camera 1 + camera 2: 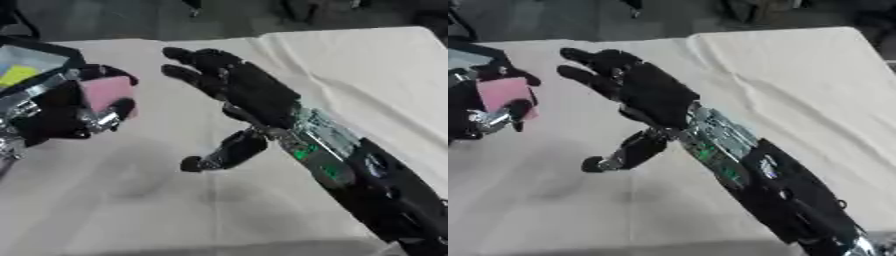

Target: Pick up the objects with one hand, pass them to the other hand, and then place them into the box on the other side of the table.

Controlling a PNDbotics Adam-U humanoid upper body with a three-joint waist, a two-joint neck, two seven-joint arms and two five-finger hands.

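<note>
My left hand is at the left edge, its fingers and thumb curled round a pink block held above the table. My right hand reaches in from the lower right and hovers in the middle, fingers straight and spread, thumb hanging down, nothing in it. Its fingertips lie a short way right of the pink object and do not touch it. A dark box with something yellow inside shows at the far left, behind my left hand.
A cream cloth with folds covers the table. The table's far edge runs along the top, with dark floor and chair legs beyond it.
</note>
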